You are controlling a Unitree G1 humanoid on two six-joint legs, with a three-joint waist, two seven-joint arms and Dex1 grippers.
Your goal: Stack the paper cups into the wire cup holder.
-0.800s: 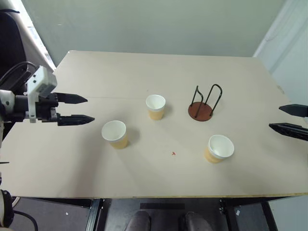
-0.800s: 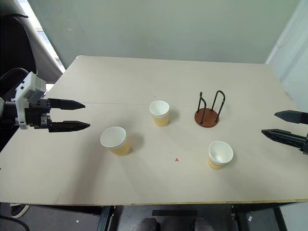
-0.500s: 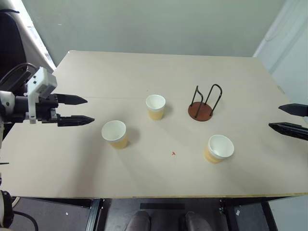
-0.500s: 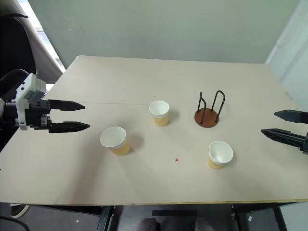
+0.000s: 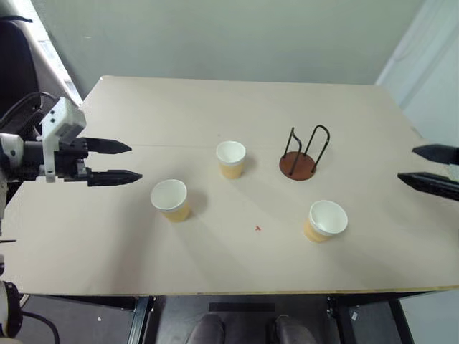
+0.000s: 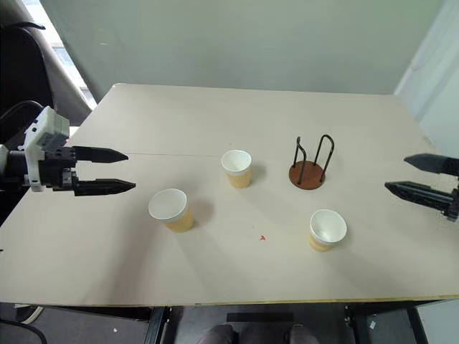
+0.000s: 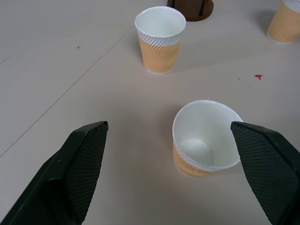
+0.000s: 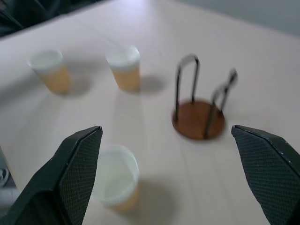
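Note:
Three tan paper cups stand upright and apart on the table: one at the left, one in the middle, one at the right. The wire cup holder stands empty right of the middle cup. My left gripper hovers open to the left of the left cup, fingers pointing at it, nothing between them. My right gripper is open at the table's right edge, right of the holder and right cup. The left wrist view has the left cup between its fingers; the right wrist view has the holder and right cup.
The beige table has open room at the back and along the front edge. A small red mark lies near the middle front. A dark chair stands off the table's left side.
My right gripper has shifted slightly up and inward over the table's right edge. The left gripper and the cups have stayed put.

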